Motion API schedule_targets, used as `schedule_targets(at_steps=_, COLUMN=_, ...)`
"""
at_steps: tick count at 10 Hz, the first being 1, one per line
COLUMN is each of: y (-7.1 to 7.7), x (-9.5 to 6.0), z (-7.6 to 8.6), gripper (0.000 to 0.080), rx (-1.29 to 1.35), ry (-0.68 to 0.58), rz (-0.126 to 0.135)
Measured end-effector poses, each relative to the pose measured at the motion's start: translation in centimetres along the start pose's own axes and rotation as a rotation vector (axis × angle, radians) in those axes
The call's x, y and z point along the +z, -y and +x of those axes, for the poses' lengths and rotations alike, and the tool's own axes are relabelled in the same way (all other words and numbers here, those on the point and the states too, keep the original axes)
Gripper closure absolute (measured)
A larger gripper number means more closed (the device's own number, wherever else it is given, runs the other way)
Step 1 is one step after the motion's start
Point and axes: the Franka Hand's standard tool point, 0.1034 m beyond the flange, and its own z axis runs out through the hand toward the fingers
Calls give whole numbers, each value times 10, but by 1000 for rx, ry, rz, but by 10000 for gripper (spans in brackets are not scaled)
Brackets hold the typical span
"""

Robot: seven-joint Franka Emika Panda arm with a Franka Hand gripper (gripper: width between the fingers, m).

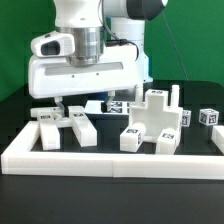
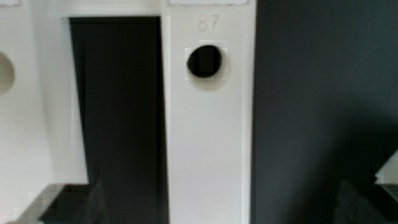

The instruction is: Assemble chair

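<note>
The chair is in loose white parts on the black table. A blocky joined piece point(image 1: 152, 122) with tags stands at middle right. Several white posts and blocks point(image 1: 78, 124) lie at the exterior view's left, and a small tagged block point(image 1: 207, 117) lies at far right. My gripper point(image 1: 63, 106) hangs low over the left parts. In the wrist view my gripper point(image 2: 205, 212) is open, its dark fingers dim at either side of a long white post point(image 2: 205, 140) with a round dark hole point(image 2: 206, 60), not touching it. A second white part point(image 2: 29, 100) lies beside the post across a dark gap.
The long low white border wall point(image 1: 110, 160) runs along the front and up the left side point(image 1: 22, 140). More tagged white parts point(image 1: 118, 104) lie behind my gripper. The arm's white body hangs above the back of the left group.
</note>
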Motion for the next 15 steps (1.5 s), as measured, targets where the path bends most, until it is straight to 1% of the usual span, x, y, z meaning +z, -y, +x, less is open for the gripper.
schedule_targets(at_steps=2, y=2, x=10, z=-4, gripper=151, rx=-2, ry=18, rz=5)
schedule_targets(at_steps=5, y=11, x=23, z=-5, gripper=151, rx=-17, ry=38, rz=13)
schedule_targets(at_steps=7, y=11, x=25, z=-4, gripper=151, rx=-18, ry=40, rz=14)
schedule_targets(at_steps=9, y=13, x=31, z=-4, gripper=151, rx=-21, ry=49, rz=16)
schedule_targets(at_steps=11, y=8, x=29, z=-3, gripper=151, rx=-19, ry=50, rz=20)
schedule_targets(at_steps=15, y=8, x=30, z=-5, gripper=151, rx=-17, ry=52, rz=21)
